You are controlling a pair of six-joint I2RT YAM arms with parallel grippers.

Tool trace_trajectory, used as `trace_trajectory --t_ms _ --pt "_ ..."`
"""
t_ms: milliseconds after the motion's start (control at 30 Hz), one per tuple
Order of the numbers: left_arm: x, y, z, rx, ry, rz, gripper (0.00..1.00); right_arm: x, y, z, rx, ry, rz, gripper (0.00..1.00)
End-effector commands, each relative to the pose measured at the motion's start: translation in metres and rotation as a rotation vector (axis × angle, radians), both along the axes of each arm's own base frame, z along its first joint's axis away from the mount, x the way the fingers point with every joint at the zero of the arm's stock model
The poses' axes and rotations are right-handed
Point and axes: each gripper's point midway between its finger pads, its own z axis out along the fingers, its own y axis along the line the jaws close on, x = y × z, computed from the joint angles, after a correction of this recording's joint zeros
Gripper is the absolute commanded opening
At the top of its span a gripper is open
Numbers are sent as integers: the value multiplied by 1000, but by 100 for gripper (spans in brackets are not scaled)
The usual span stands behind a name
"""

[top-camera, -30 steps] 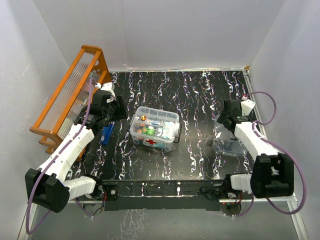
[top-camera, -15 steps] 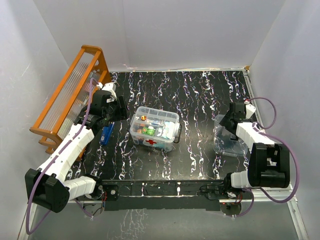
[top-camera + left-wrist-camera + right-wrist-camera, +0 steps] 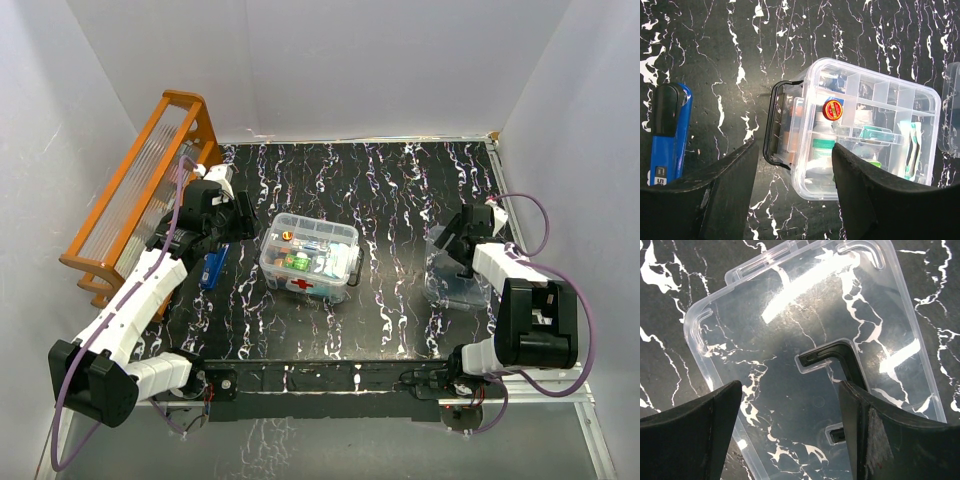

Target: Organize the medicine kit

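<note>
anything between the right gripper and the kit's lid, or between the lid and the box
Nothing visible does. The right gripper is open directly over the clear lid, with the lid's dark handle exposed. Between the lid and the medicine kit box, only bare table shows.

A clear lid (image 3: 790, 330) is seen lying flat on the black, white-veined table (image 3: 670, 315), set at a slant across the frame. Its rounded corners and raised rim are visible at the top and the left; the lower end is cut off by the edge of the view. A dark angled handle (image 3: 840, 357) is set into its middle, and one end of it is hidden behind the right-hand finger. Bright glare is spread over the plastic. The right gripper (image 3: 790, 387) is held over the lid with the jaws spread wide, nothing being clasped between its dark fingers (image 3: 685, 440). Contact with the lid cannot be judged.
</note>
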Motion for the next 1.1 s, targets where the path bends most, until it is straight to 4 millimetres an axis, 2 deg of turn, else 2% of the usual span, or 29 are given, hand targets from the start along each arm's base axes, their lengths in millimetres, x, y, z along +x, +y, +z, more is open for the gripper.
trace_trajectory --t_ms 0,133,300,367,433,533,633,733,900,1067 --pt "-1 -4 29 -33 -67 -29 59 1 38 -4 192 -3 99 74" --pt "-1 -11 32 -52 -72 -70 59 -2 71 0 306 -16 157 68" --pt "-1 -16 34 -62 -81 -105 59 -1 123 8 350 -24 254 67" --pt "-1 -17 34 -62 -79 -107 59 3 135 12 336 -26 280 64" --pt "0 -16 34 -58 -80 -105 59 9 134 17 284 -30 278 59" --pt "0 -15 34 -54 -79 -101 59 14 122 29 189 -26 262 54" --pt "0 -15 33 -54 -77 -101 59 15 107 44 83 -25 243 53" --pt "1 -17 34 -60 -80 -109 59 9 92 49 4 -9 228 56" --pt "2 -20 36 -66 -82 -117 60 -9 73 33 -82 59 206 69" --pt "2 -20 36 -68 -74 -119 60 -14 79 19 -51 75 231 75"
